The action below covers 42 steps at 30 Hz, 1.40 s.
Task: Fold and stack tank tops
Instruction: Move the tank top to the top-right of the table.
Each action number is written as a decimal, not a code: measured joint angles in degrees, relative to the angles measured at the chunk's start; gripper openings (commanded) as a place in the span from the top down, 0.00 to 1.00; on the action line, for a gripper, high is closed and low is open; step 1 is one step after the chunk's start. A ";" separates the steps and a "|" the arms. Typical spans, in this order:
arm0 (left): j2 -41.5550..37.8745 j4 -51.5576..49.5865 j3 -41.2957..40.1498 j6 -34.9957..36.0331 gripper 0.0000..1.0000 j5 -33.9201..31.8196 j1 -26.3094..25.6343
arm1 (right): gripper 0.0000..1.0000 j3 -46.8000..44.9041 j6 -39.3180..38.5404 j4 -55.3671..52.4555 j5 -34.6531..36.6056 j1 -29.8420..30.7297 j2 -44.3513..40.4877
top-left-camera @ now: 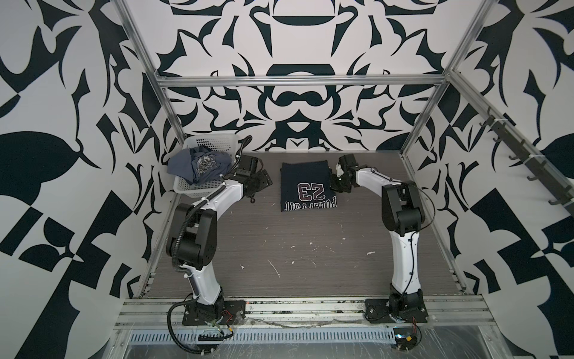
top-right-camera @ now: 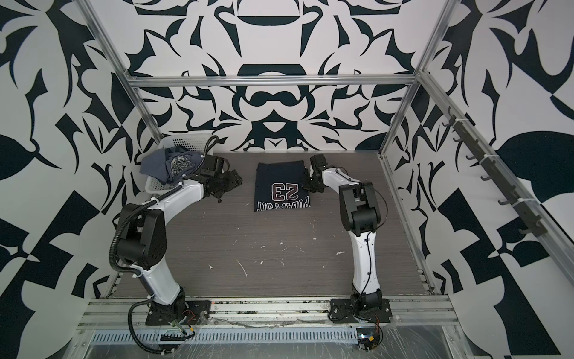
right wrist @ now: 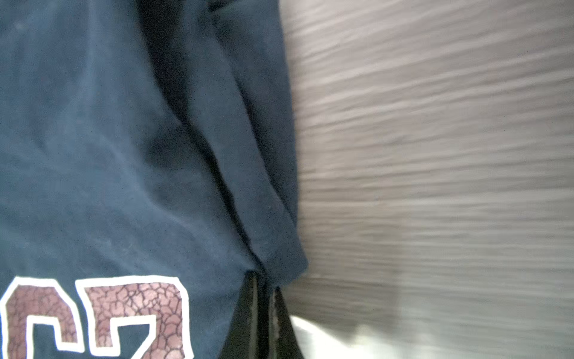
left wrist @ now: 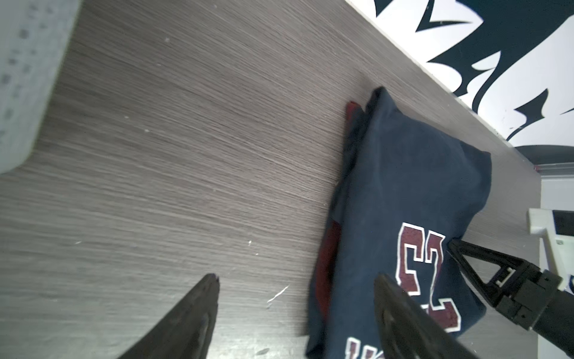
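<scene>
Navy tank top: the navy tank top (top-left-camera: 307,186) (top-right-camera: 281,186) lies folded into a neat rectangle on the tabletop (top-left-camera: 310,248), toward the far edge and between the two arms. Seen from the robot's side, its maroon "23" reads upside down.
Navy top, up close: the left wrist view (left wrist: 403,202) shows maroon trim peeking out along the side facing the left arm. The right wrist view (right wrist: 108,140) shows creases running down to the edge on the right arm's side.
Right pincer: the right pincer (top-left-camera: 334,183) (right wrist: 265,281) is closed. Its tips are pinching the navy top's edge on that side, and the cloth bunches right at them.
Left pincer: the left pincer (top-left-camera: 264,181) (left wrist: 296,278) is spread wide and holds nothing. It hangs just beside the navy top's opposite edge, and in its wrist view one finger (left wrist: 397,310) shows in front of the print.
Grey-blue tank top: the grey-blue tank top (top-left-camera: 198,166) (top-right-camera: 169,166) is crumpled in a heap, with its white graphic partly showing. It sits in the basket and spills over the rim.
Basket: the white perforated basket (top-left-camera: 211,138) (top-right-camera: 186,140) stands in the far left corner of the tabletop, behind the left arm's wrist.
</scene>
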 measured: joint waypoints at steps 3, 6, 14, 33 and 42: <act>-2.69 0.20 -2.01 -0.02 0.18 -0.17 0.98 | 1.00 0.44 -2.16 -0.96 2.16 -3.45 -0.04; -5.35 0.24 -3.69 0.02 0.18 -0.48 1.88 | 1.00 2.14 -5.29 -4.04 7.34 -7.58 -0.04; -11.13 -0.11 -7.67 0.44 0.17 -1.07 4.70 | 1.00 11.19 -13.40 -13.29 23.21 -19.15 2.36; 0.13 -14.08 18.34 2.80 0.08 -10.73 19.28 | 0.36 14.75 -14.73 -22.53 29.81 -14.86 -4.68; 19.58 -18.95 36.74 3.89 0.02 -15.82 25.24 | 0.03 -1.22 -10.91 -16.57 23.89 -2.84 -19.89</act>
